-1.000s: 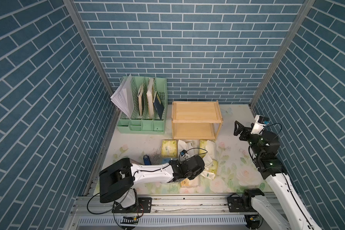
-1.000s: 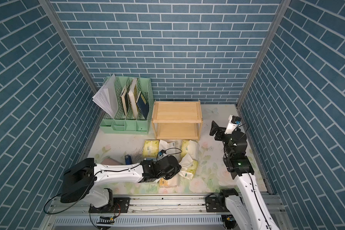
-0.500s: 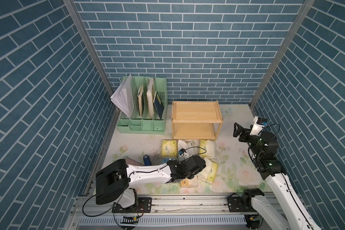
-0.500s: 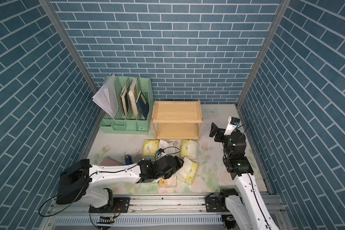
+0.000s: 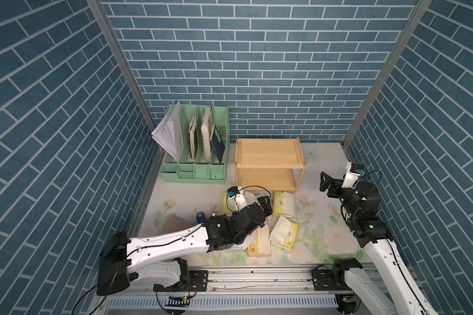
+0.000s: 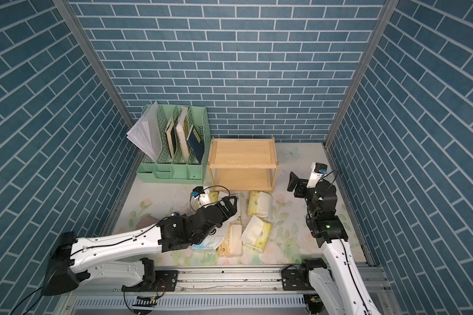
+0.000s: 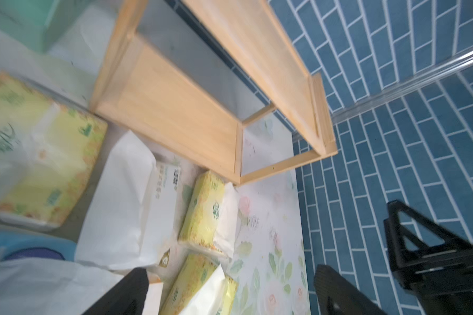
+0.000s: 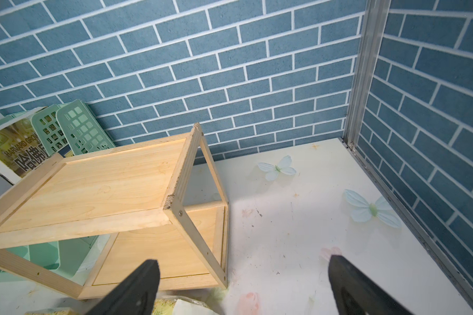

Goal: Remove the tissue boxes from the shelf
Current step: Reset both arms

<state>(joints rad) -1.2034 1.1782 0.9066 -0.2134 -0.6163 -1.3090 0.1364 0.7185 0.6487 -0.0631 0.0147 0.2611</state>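
Under the spread left pincer (image 7: 230, 268) lie tissue boxes (image 7: 202, 212).

In both top views the left arm (image 5: 172, 244) lies over the light blue tissue pack (image 6: 206, 243), leaving only one end exposed, and hides a corner of the pink flat case (image 5: 175, 225). It also hides most of the white tissue pack (image 7: 129, 196), which shows fully only in the left wrist view. A small blue item (image 5: 200, 217) beside the arm is too small to identify. The left wrist view is blurred: print on the large yellow tissue pack (image 7: 38, 147) is illegible. In the right wrist view the mint-green file organizer (image 8: 74, 131) and a book (image 8: 14, 147) are cropped, and a yellow pack sliver (image 8: 186, 306) is cut off at the edge.
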